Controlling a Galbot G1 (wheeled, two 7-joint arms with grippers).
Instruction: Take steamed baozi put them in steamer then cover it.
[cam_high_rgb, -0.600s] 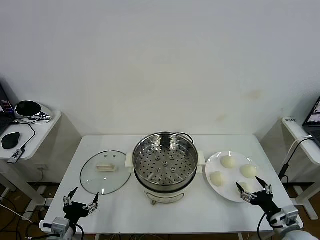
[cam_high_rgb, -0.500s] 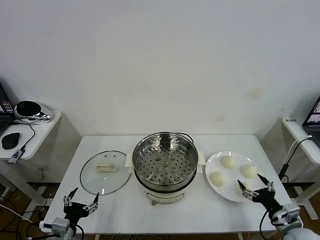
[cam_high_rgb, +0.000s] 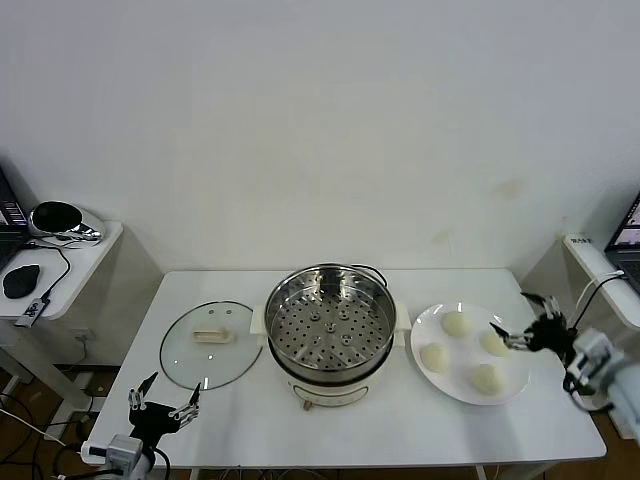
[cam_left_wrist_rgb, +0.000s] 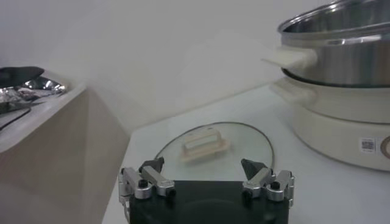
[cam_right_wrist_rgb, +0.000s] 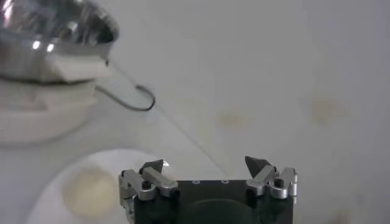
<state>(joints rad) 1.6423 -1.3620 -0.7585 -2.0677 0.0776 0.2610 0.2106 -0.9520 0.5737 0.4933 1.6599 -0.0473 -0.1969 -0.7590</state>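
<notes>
The right gripper (cam_high_rgb: 524, 322), fingers spread, hovers beside 4 baozi (cam_high_rgb: 458, 324) on a plate (cam_high_rgb: 432, 322) right of the steamer (cam_high_rgb: 330, 322), apparently lining up a pick. The cover (cam_high_rgb: 211, 343) lies left of the steamer; the left gripper (cam_high_rgb: 161, 402) waits nearby, fingers apart.

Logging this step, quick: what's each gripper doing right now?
Left gripper: open, holding nothing, at the table's near edge in front of the cover.
Right gripper: open, holding nothing, above the far-right steamed baozi on the plate.
</notes>
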